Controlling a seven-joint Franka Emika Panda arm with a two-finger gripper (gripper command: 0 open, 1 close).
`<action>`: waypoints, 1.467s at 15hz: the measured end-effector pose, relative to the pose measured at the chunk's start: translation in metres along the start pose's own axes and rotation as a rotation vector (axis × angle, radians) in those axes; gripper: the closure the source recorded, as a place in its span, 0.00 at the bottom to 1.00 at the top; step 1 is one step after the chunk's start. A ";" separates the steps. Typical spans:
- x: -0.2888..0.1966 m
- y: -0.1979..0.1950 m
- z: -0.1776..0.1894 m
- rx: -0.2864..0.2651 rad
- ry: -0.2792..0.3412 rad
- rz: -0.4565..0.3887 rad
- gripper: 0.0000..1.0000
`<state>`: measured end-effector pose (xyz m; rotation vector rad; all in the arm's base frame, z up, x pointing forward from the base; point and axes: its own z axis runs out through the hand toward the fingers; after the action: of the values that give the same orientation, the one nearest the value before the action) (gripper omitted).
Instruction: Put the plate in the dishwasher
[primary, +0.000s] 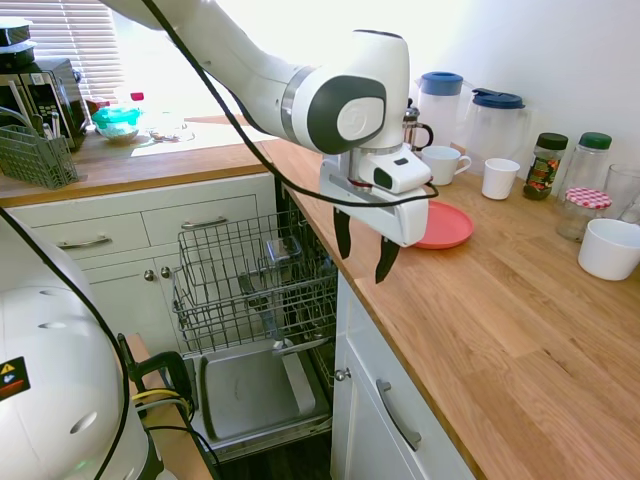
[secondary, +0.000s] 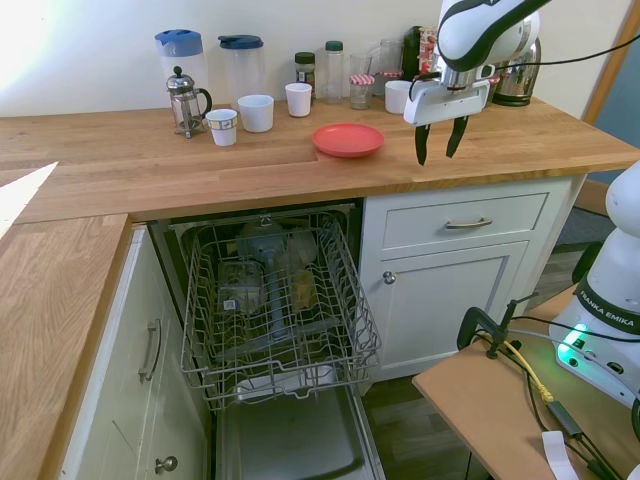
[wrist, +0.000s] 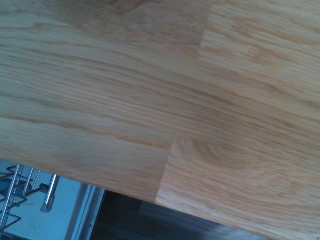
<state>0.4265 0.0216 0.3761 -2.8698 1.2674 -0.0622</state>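
White arm reaches in from the upper right of the second exterior view, its gripper (secondary: 437, 150) pointing straight down above the wooden counter (secondary: 200, 165), its 2 fingers apart and empty. The plate (secondary: 347, 140) lies flat at frame centre, just left of it; round, no long axis. The dishwasher (secondary: 275, 310) stands open below.
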 end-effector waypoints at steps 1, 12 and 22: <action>0.000 0.000 0.000 0.000 0.000 0.000 0.00; 0.088 -0.089 -0.021 0.184 -0.082 0.042 0.00; 0.136 -0.090 0.044 0.328 -0.189 0.216 1.00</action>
<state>0.5863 -0.0189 0.3385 -2.3913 1.3740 0.0030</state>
